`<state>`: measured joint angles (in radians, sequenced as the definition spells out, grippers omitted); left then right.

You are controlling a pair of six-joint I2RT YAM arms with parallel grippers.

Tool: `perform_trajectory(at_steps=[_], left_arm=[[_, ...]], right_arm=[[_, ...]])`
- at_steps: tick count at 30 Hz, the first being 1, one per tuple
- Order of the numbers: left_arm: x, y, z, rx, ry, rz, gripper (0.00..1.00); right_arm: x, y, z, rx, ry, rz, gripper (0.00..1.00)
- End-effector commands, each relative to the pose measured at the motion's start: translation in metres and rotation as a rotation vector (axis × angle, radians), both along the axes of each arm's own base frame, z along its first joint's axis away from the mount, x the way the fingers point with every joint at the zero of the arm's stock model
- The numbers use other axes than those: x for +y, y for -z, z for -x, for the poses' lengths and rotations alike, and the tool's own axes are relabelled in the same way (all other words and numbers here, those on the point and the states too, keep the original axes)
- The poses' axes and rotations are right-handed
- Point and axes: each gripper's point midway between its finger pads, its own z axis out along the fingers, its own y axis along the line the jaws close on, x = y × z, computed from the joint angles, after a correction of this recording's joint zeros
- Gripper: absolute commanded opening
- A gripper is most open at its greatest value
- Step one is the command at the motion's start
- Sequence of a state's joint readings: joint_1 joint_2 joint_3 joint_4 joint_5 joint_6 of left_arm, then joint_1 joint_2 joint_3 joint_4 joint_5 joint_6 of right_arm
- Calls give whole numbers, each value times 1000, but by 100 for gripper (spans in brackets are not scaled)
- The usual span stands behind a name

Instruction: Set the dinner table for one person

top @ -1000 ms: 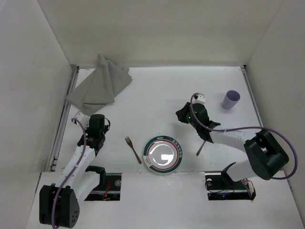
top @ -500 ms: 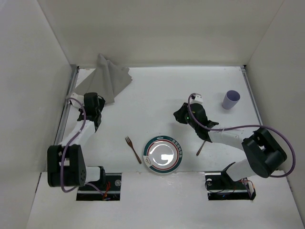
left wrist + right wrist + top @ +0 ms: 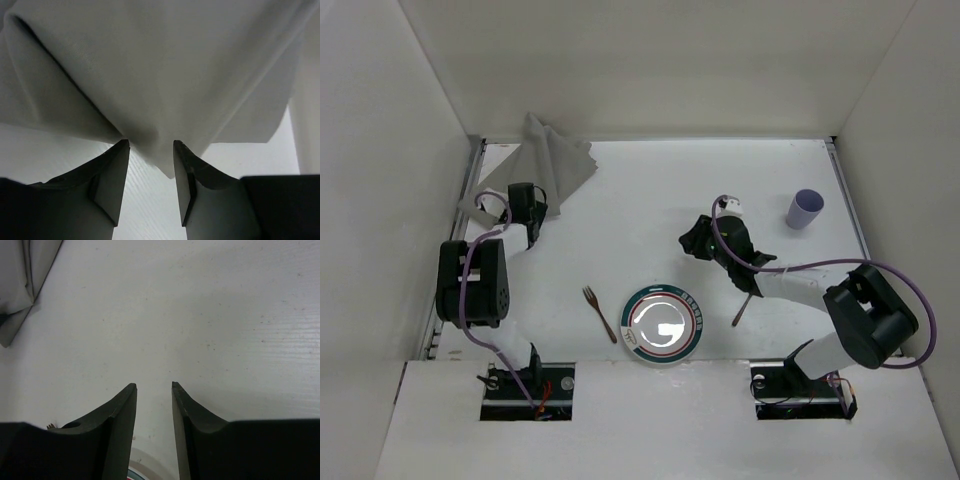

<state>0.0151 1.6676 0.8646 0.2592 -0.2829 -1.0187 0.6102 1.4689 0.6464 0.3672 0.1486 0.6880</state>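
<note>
Dinner table: the large plain white rectangular dinner table [image 3: 640, 190] with thin metal side rails fills the floor of a white-walled enclosure, with both arm bases at its near edge.
Plate: a round white plate with green and red rim bands [image 3: 665, 322] lies at the middle of the near edge.
Fork: a slim brown metal fork [image 3: 599, 312] lies just left of the plate, apart from it, with its tines toward the far left.
Second utensil: a brown-handled utensil [image 3: 741, 310] lies just right of the plate. Its far end is hidden under the right arm, so its kind cannot be told.
Cup: a pale purple cup [image 3: 805, 209] stands upright near the right edge, toward the far right corner.
Cloth: a crumpled grey cloth [image 3: 535, 175] lies in the far left corner, one part riding up against the back wall.
Left gripper: the left gripper [image 3: 525, 205] sits low at the cloth's near edge. Its jaws are parted by a narrow gap, and a corner of the cloth dips into that gap without being pinched.
Right gripper: the right gripper [image 3: 698, 240] hangs over bare table between the plate and the far edge, well apart from the cup. Its jaws are slightly parted and hold nothing.
</note>
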Motion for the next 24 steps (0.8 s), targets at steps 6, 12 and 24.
perform_trajectory(at_steps=[6, 12, 24], left_arm=[[-3, 15, -17, -8, -43, 71, 26], [-30, 15, -26, -40, 27, 73, 12], [-160, 38, -17, -10, 345, 91, 4]], right_arm=[[14, -23, -9, -59, -30, -38, 43], [15, -22, -9, -57, -31, -35, 43], [14, -21, -9, -58, -26, -28, 45]])
